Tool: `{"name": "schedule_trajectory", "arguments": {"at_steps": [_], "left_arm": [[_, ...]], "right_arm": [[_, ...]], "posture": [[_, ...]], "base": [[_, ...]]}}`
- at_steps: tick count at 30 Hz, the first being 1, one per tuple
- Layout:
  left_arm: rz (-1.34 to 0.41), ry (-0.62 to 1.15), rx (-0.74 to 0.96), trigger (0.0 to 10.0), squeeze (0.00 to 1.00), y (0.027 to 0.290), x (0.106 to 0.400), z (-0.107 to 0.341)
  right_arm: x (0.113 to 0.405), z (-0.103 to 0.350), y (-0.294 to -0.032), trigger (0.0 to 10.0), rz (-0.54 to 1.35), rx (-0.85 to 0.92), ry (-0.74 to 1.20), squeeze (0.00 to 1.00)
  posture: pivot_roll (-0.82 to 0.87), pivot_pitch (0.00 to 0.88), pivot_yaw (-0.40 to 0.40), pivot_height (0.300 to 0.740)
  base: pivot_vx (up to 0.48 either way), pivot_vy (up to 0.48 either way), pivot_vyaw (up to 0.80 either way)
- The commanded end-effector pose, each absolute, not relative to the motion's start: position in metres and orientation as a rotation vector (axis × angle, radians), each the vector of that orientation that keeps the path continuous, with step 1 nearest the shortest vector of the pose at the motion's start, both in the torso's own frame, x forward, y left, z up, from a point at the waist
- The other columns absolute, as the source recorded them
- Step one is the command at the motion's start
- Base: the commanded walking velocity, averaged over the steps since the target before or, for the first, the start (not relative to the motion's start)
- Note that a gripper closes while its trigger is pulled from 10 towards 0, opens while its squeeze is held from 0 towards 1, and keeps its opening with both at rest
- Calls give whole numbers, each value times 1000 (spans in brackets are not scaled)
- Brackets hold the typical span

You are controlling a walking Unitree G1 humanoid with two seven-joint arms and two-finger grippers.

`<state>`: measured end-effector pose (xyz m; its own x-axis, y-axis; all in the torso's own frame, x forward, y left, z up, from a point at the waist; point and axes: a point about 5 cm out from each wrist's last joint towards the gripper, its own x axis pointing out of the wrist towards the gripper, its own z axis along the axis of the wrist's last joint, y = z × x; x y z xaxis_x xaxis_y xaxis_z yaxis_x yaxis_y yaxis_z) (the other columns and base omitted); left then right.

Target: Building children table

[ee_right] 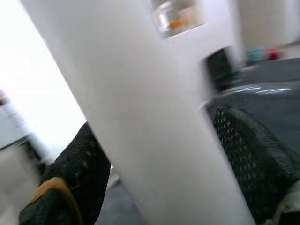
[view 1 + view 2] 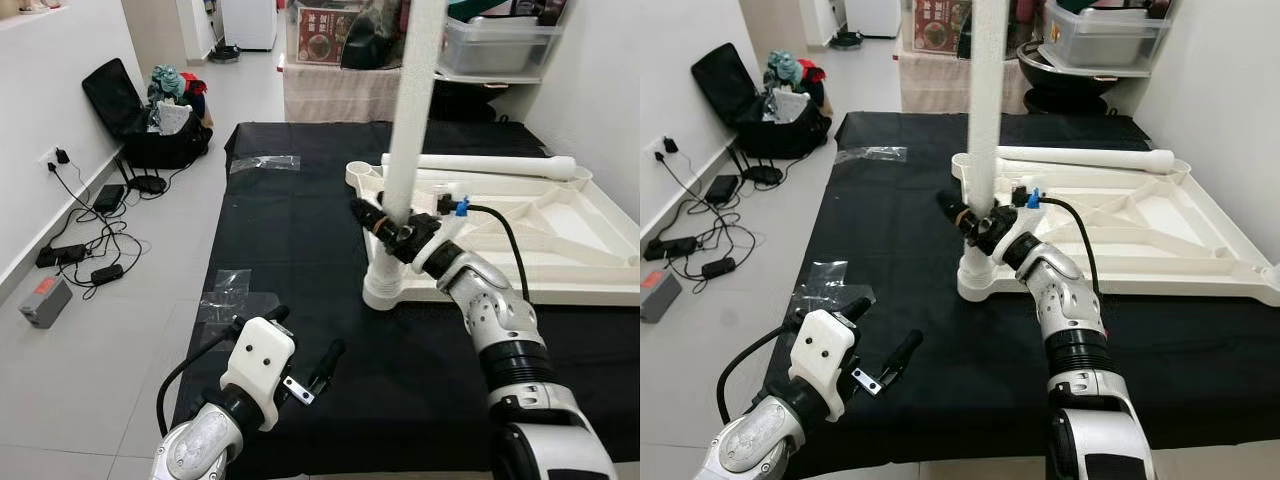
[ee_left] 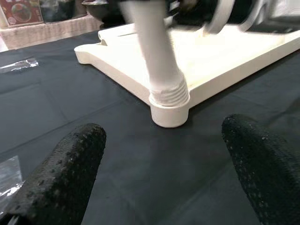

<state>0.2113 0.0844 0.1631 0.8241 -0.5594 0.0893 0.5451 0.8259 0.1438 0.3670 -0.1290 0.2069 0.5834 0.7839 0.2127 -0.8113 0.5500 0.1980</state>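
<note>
so far, one leg (image 2: 410, 120) stood upright in corner socket (image 2: 385, 285) of upturned tabletop (image 2: 560, 235), clamped by right gripper (image 2: 385, 218). second leg (image 2: 480, 165) lying at 2 o'clock, unfitted. left gripper (image 2: 305, 345) spread wide, holding nothing, at 7 o'clock.

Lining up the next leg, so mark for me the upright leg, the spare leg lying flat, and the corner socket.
upright leg (image 2: 408, 130), left eye view, mid shaft.
spare leg (image 2: 500, 166), left eye view, middle of its length.
corner socket (image 3: 169, 111), left wrist view, front wall.
</note>
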Motion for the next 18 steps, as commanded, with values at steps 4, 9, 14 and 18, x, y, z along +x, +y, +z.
{"name": "schedule_trajectory", "arguments": {"at_steps": [4, 9, 14, 18], "left_arm": [[-592, -129, 118, 10000, 0, 83, 209, 164], [-569, -135, 108, 10000, 0, 86, 209, 166], [-561, -130, 103, 10000, 0, 88, 209, 166], [-565, -131, 115, 10000, 0, 88, 209, 166]], "right_arm": [[365, 209, -114, 10000, 1087, 298, -85, 0], [374, 216, -118, 0, 991, 237, -143, 0], [381, 225, -124, 0, 893, 292, -194, 0], [386, 230, -132, 0, 812, 303, -225, 0]], "posture": [[107, 99, -65, 740], [105, 93, -62, 740], [108, 87, -62, 740], [107, 82, -61, 740]], "base": [[0, 0, 0], [0, 0, 0], [0, 0, 0], [0, 0, 0]]}}
